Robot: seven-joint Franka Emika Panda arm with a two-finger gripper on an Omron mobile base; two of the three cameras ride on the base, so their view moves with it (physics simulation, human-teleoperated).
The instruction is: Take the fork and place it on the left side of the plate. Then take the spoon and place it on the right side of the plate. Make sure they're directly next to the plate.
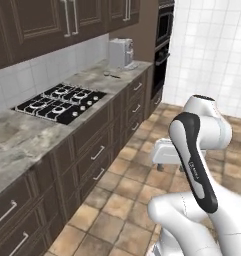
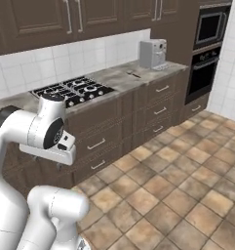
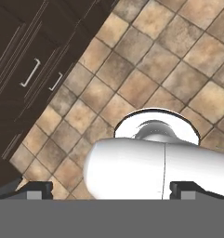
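Spoon or fork, too small to tell: a slender dark utensil (image 1: pixel 112 75) (image 2: pixel 133 74) lies flat on the bench (image 1: pixel 22 137), near the coffee machine (image 1: pixel 121 53) on the side facing the hob (image 1: pixel 62 102). Its long axis runs aslant across the bench, one end toward the wall tiles, the other toward the front edge; which end is the handle I cannot tell. My pincer (image 3: pixel 113 189) hangs wide open and empty over the floor tiles, well apart from the coffee machine.
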